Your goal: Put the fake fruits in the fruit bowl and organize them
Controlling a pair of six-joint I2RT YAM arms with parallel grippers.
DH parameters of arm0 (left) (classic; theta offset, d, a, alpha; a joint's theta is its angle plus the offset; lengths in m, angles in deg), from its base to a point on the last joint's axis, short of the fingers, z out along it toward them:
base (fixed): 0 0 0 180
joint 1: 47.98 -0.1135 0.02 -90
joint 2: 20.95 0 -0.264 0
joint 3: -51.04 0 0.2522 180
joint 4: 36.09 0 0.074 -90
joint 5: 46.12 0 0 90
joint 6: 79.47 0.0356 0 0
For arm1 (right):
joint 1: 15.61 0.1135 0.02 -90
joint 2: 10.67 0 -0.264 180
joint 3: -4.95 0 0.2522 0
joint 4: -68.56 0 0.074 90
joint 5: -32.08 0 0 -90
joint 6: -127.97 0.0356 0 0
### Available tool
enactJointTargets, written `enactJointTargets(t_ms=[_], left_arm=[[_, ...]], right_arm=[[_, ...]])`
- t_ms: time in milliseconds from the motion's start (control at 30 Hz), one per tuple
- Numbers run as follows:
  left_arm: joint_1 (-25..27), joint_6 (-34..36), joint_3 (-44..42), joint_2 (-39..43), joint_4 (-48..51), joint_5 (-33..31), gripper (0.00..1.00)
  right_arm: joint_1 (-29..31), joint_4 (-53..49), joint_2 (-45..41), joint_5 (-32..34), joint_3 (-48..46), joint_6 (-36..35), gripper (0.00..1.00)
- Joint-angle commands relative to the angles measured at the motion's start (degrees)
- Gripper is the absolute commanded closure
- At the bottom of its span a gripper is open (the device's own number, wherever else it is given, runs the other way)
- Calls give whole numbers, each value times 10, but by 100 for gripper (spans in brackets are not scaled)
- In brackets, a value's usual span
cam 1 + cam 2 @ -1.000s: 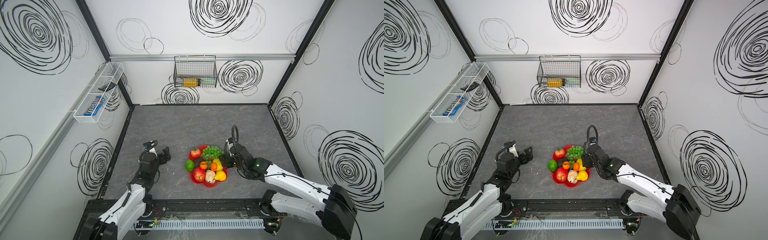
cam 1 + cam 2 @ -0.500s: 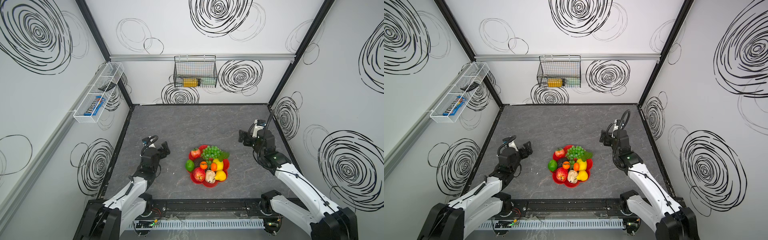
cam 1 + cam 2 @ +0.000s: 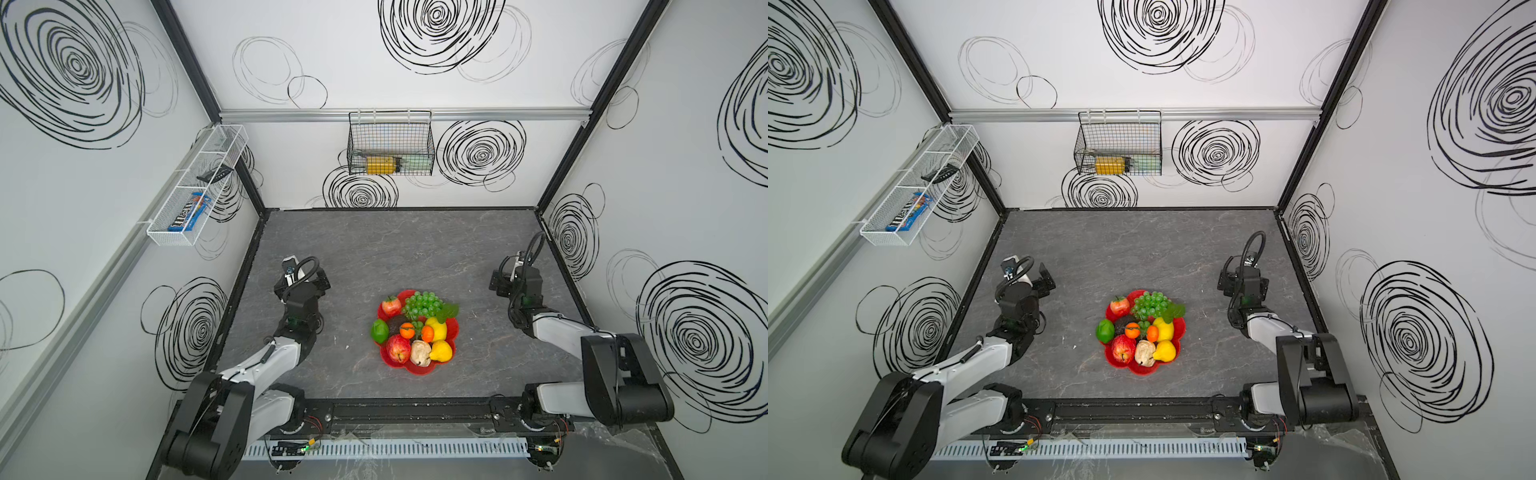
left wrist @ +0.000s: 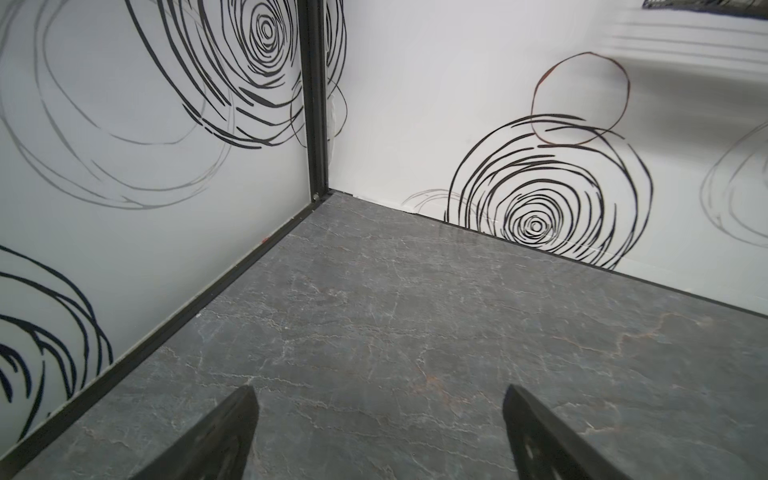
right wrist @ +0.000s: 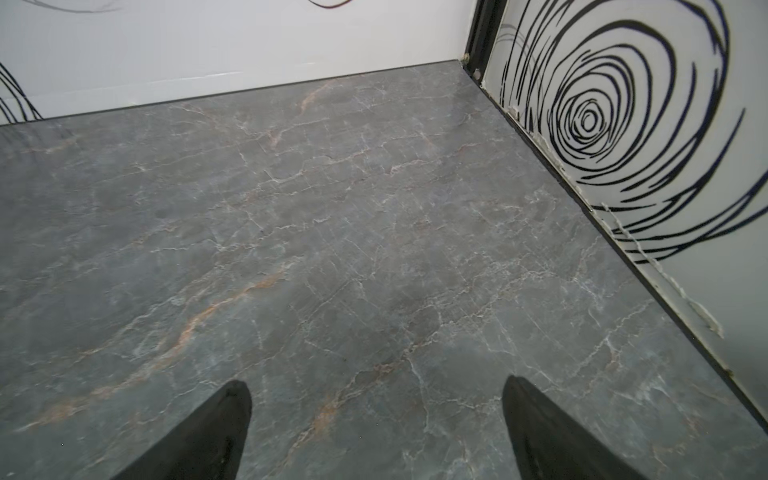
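Grey marble tabletop: I see both arms elbow-bent, left gripper and right gripper spread wide, empty; fruit bowl with the fake fruits lies lower centre, between them, well apart.

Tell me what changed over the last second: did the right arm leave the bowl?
Yes. The right gripper drew back from the fruit bowl toward the right wall and hangs open, empty. The left gripper edged slightly toward the back wall, open. The fruits lie as before.
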Motion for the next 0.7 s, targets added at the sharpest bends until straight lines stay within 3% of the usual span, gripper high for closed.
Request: enactJointTargets(t_ms=[0, 100, 200, 267, 400, 500, 567, 667], left_arm=[[-18, 63, -23, -58, -144, 7, 4], [-15, 108, -54, -88, -255, 38, 4], [-46, 96, -82, -136, -358, 113, 4], [-47, 102, -68, -139, -315, 155, 4], [-63, 92, -91, -175, -396, 174, 4], [-65, 91, -86, -173, -387, 175, 4], [-65, 90, -86, -171, -384, 175, 4], [-65, 90, -87, -171, -385, 175, 4]], right_arm=[[-5, 140, 10, -11, -25, -46, 3], [-4, 172, 5, -28, -37, -64, 3], [-22, 172, 3, -63, -37, -52, 3], [-42, 271, -4, -143, -91, -53, 3], [-43, 421, 61, -136, -138, -57, 3], [-43, 300, 54, -136, -84, -46, 3], [-43, 354, 66, -142, -100, -57, 3], [-40, 321, 57, -133, -92, -49, 3]])
